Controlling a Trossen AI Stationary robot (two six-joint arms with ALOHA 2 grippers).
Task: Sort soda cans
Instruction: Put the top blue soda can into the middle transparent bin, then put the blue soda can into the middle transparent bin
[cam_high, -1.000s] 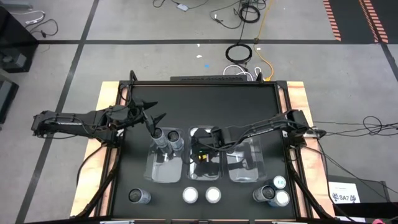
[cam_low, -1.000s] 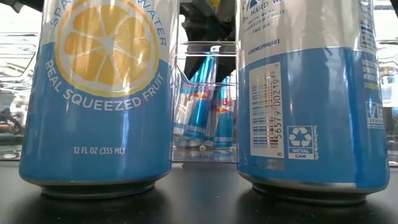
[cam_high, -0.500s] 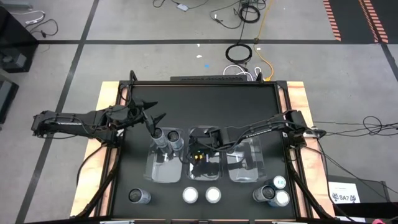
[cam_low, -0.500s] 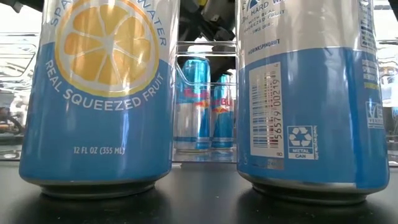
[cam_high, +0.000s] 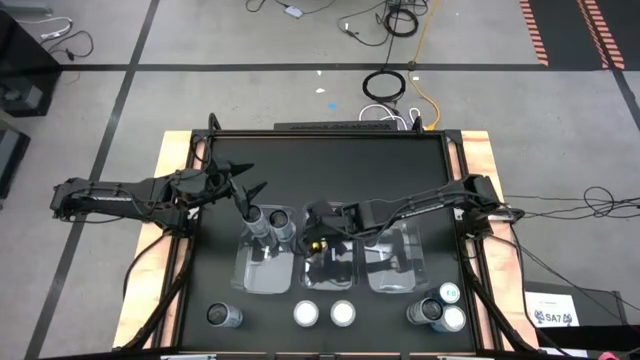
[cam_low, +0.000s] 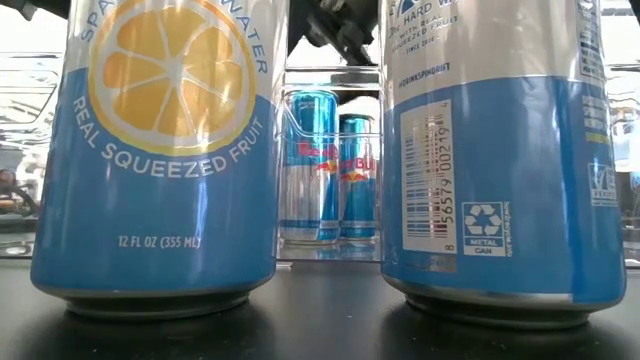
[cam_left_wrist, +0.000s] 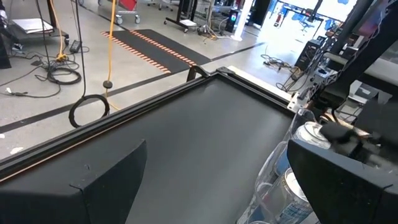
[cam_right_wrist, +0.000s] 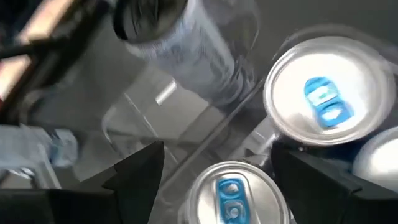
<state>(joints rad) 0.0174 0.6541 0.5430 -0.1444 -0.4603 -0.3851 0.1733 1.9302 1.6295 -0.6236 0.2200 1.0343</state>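
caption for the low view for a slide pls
Two upright blue-and-silver slim cans stand in a clear bin, framed between two large blue cans up close.

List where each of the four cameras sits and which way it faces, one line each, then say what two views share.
High: overhead, looking straight down; both arms, three clear bins, cans along the near edge.
Low: table height, looking level between two large blue cans at two slim cans.
Left wrist: on the left arm, facing across the bare tabletop; its own open jaws frame the picture.
Right wrist: on the right arm, looking down at blue-tabbed can tops; jaws apart.
Shared: the slim cans show in the low and right wrist views.
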